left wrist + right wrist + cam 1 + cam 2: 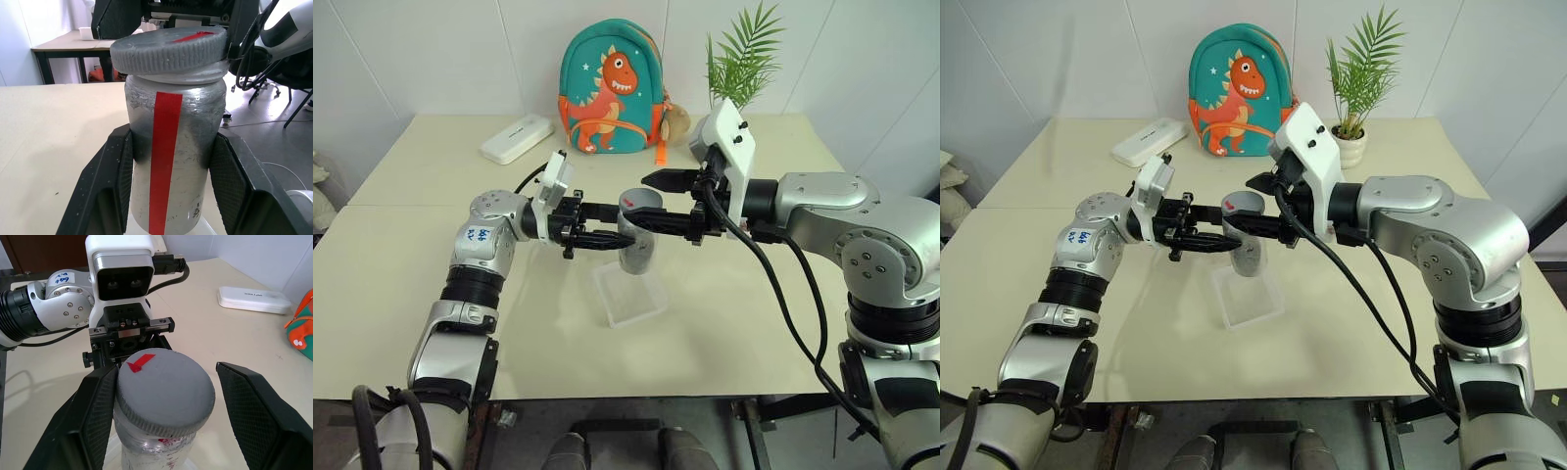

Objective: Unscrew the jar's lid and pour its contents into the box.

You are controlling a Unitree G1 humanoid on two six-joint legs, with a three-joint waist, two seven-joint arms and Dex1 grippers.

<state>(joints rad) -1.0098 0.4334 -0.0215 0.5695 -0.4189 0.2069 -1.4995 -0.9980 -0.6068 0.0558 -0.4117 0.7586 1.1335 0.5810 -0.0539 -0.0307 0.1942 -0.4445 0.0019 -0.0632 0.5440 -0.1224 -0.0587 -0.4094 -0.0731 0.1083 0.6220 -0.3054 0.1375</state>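
Observation:
The jar (636, 251), silvery with a red stripe down its side, hangs upright just above the clear box (643, 309) near the table's middle. My left gripper (622, 227) comes in from the left and is shut on the jar's body, a pad on each side (171, 137). The grey lid (166, 387), marked with a red arrow, sits slightly askew on the jar. Reaching in from the right, my right gripper (646, 201) has its fingers (98, 401) open around the lid's ribbed rim. The contents are hidden behind the hazy wall.
A teal dinosaur backpack (610, 90) stands at the back of the table. A white rectangular case (517, 138) lies to its left, and a potted plant (1349, 147) stands to its right. Bare tabletop (401, 284) surrounds the box.

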